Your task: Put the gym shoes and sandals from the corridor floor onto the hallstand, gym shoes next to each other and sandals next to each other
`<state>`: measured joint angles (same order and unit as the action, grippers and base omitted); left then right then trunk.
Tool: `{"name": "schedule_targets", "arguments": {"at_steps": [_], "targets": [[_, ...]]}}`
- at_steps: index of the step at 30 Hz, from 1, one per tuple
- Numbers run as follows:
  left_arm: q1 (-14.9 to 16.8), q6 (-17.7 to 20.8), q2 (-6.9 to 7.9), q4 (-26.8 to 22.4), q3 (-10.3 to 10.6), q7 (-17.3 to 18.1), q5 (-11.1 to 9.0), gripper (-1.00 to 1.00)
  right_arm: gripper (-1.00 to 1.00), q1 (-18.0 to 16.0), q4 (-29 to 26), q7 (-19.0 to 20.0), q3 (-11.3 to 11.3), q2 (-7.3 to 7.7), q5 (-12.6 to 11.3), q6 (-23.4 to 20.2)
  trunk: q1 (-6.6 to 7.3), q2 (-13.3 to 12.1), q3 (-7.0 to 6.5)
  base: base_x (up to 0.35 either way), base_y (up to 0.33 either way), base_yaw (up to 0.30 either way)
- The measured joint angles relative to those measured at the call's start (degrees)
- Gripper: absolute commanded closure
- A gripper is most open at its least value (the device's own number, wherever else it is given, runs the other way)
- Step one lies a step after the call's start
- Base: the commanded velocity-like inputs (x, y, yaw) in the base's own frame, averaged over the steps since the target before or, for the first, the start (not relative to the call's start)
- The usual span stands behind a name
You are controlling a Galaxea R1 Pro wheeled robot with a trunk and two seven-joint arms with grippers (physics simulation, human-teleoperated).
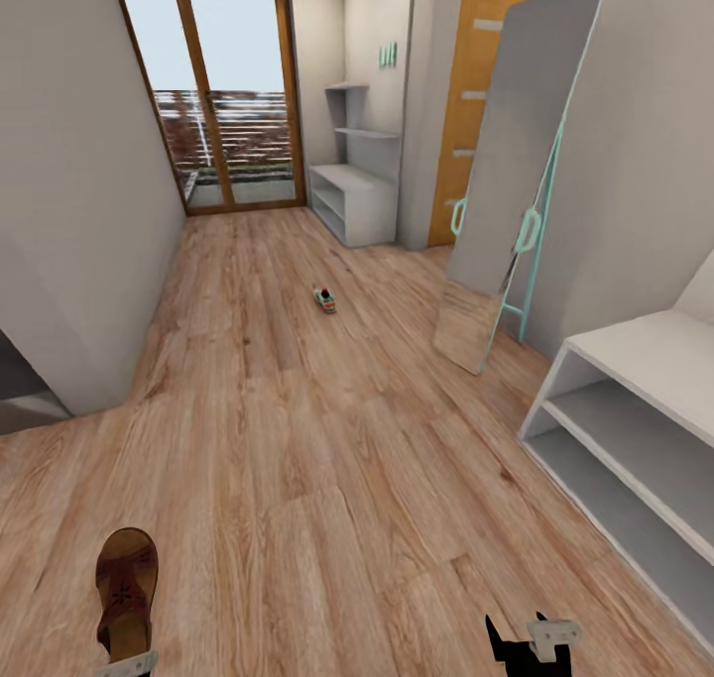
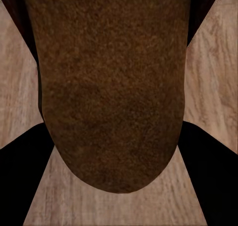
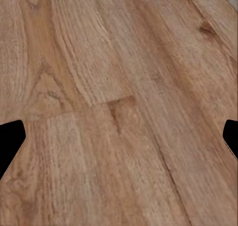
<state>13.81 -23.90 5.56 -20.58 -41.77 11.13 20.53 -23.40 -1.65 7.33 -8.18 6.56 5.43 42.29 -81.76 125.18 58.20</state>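
One brown sandal (image 1: pixel 127 588) hangs at the lower left of the head view, toe pointing away, with my left gripper (image 1: pixel 127 665) shut on its heel end. In the left wrist view the sandal's brown insole (image 2: pixel 114 87) sits between the two dark fingers (image 2: pixel 20 176). A white gym shoe (image 1: pixel 324 299) with green and red marks lies on the corridor floor (image 1: pixel 297 439) far ahead, mid-corridor. The hallstand (image 1: pixel 645 355), white with two long open shelves, stands at the right. My right gripper (image 1: pixel 531 645) is open over bare planks (image 3: pixel 119 112). The other sandal and gym shoe are out of view.
A tall mirror (image 1: pixel 521 162) in a teal frame leans on the right wall beyond the hallstand. A second low white shelf unit (image 1: pixel 355 201) with teal lettering above stands at the far end beside an orange door (image 1: pixel 486 72). Glass doors (image 1: pixel 233 92) close the corridor.
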Motion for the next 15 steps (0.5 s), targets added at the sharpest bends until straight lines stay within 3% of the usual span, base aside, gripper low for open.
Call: {"name": "schedule_targets", "arguments": {"at_steps": [15], "targets": [[0.0, 0.0, 0.00, 0.0, 0.0, 0.0, 0.0, 1.00, -1.00, 0.0, 0.0, 0.0, 0.0, -0.02, 0.0, 0.0, 0.00, 0.0, 0.00, 0.337, 0.001, 0.000]]}}
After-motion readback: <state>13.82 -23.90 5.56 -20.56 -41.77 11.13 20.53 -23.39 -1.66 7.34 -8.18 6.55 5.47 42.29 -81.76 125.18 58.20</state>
